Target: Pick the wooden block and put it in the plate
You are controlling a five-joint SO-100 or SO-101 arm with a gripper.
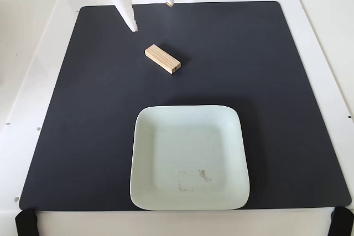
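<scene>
arm above the gripper [152, 16] cut off by the fixed view's top edge, black clamps [26, 223] clipped at bottom corners

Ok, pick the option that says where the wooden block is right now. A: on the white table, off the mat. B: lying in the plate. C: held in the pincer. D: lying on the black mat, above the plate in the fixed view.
D: the wooden block lies flat on the black mat, apart from the plate below it, and the open pincer hangs above it without touching.
</scene>
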